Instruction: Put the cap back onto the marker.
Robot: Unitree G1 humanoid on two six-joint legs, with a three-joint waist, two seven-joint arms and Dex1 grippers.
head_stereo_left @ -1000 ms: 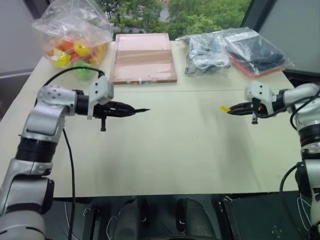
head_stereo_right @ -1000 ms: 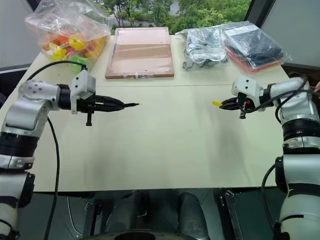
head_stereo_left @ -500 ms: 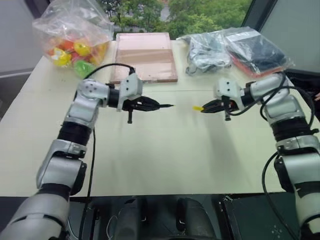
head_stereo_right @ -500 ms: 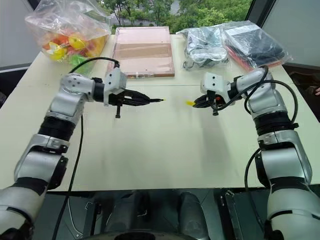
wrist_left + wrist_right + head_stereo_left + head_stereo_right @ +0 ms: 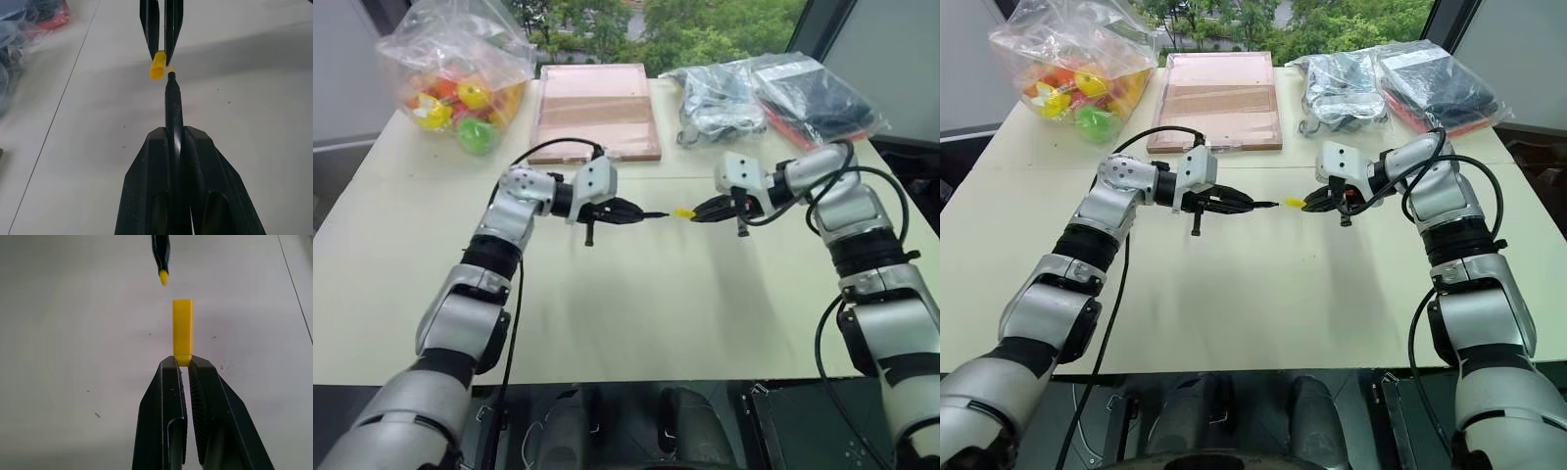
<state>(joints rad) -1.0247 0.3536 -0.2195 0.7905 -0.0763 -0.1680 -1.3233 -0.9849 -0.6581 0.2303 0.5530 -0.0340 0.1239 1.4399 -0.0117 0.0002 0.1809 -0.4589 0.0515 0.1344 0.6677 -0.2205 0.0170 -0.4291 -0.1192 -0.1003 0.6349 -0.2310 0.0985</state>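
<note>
Two end effectors are held facing each other above the middle of the desk, nearer its far edge than its near one. The marker (image 5: 651, 213) is clamped in the left end effector (image 5: 628, 212), its barrel running level toward the right and its small yellow tip leading. The cap (image 5: 683, 212) is pinched by its closed end in the right end effector (image 5: 705, 211), its open mouth turned toward the marker. Tip and mouth are just apart, not yet touching. In both wrist views the two long axes are seen to lie nearly parallel but slightly offset sideways, so the tip is judged to point just beside the mouth rather than into it. A small sideways correction is likely needed before the two are pushed together along the shared line.
</note>
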